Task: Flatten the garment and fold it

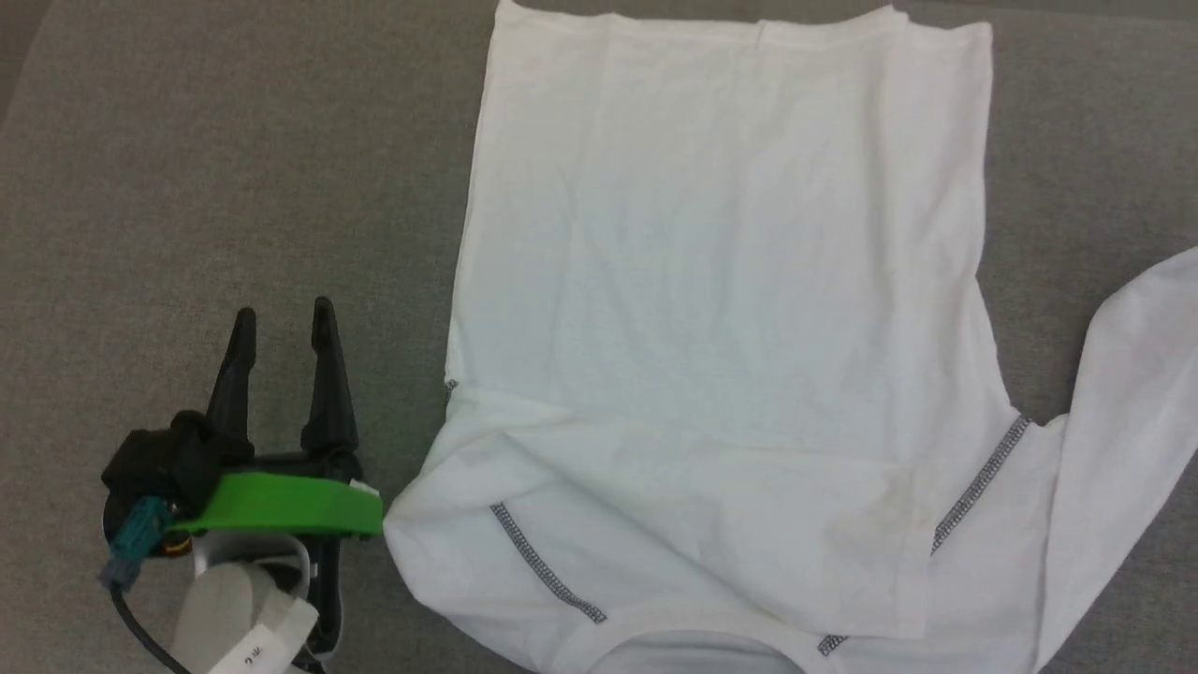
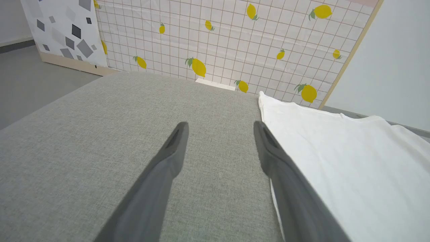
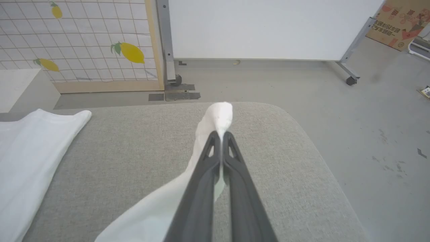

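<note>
Right fingers [image 3: 216,143] pinched tight on sleeve [image 3: 220,116], cuff poking past tips. Sleeve's long axis trails back to the garment [image 1: 721,281], its body flat on grey surface [image 1: 234,140], left of those fingers. Rounded corner just ahead, floor [image 3: 336,94] beyond: room lies inward only. Left fingers [image 1: 326,365] wide, empty, beside garment's left edge.

White garment [image 1: 721,281], grey seams [image 1: 547,564], perhaps yellowish smudge [image 1: 880,515]
</note>
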`<state>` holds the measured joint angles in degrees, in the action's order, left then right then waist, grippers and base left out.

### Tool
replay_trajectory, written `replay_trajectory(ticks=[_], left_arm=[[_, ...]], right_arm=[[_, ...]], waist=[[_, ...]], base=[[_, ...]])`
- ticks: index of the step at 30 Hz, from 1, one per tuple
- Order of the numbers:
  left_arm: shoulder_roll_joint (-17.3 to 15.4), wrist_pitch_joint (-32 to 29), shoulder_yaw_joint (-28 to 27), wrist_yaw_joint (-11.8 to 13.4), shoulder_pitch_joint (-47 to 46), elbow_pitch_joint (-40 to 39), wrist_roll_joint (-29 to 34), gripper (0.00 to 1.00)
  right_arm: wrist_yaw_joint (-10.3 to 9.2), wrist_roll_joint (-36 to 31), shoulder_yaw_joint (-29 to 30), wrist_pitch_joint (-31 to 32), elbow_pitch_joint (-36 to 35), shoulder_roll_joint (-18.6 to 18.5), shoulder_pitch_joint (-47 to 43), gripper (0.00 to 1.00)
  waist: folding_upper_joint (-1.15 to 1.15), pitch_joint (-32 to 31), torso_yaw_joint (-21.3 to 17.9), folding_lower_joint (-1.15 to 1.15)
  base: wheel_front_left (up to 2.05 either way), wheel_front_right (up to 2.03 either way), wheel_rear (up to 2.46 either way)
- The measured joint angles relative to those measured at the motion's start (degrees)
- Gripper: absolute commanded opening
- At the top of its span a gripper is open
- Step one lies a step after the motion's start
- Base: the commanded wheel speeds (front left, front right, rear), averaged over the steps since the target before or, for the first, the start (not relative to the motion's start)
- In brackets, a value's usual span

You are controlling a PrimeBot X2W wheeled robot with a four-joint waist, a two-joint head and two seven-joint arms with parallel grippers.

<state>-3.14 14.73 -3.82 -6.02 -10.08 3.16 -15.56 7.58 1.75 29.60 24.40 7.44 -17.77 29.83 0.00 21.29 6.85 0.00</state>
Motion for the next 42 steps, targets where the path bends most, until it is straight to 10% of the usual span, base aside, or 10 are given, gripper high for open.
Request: replay_trajectory(ticks=[10, 21, 33, 42], left_arm=[[0.04, 0.00, -1.20, 0.00, 4.53, 0.70, 0.36, 1.00], [0.05, 0.00, -1.08, -0.45, 5.35, 1.38, 0.36, 1.00], [0.07, 0.00, -0.08, -0.53, 5.25, 1.92, 0.35, 1.00], [0.07, 0.00, 0.25, -0.53, 5.00, 2.46, 0.25, 1.00]], right_arm=[[-0.01, 4.61, -6.56, 2.34, -22.31, 5.28, -13.24, 0.00], [0.00, 3.30, -32.18, 7.43, -37.56, 11.32, -21.41, 0.00], [-0.01, 7.05, -63.30, 3.42, -10.77, 14.39, -16.66, 0.00], [-0.01, 12.43, -71.70, 1.20, 8.45, 14.67, -11.54, 0.00]], waist=[[0.00, -8.41, -2.35, 0.00], [0.00, -12.52, -2.01, 0.00], [0.00, -10.57, -0.21, 0.00], [0.00, -8.48, 1.47, 0.00]], base=[[0.00, 0.00, 0.00], [0.00, 0.00, 0.00], [0.00, 0.00, 0.00], [0.00, 0.00, 0.00]])
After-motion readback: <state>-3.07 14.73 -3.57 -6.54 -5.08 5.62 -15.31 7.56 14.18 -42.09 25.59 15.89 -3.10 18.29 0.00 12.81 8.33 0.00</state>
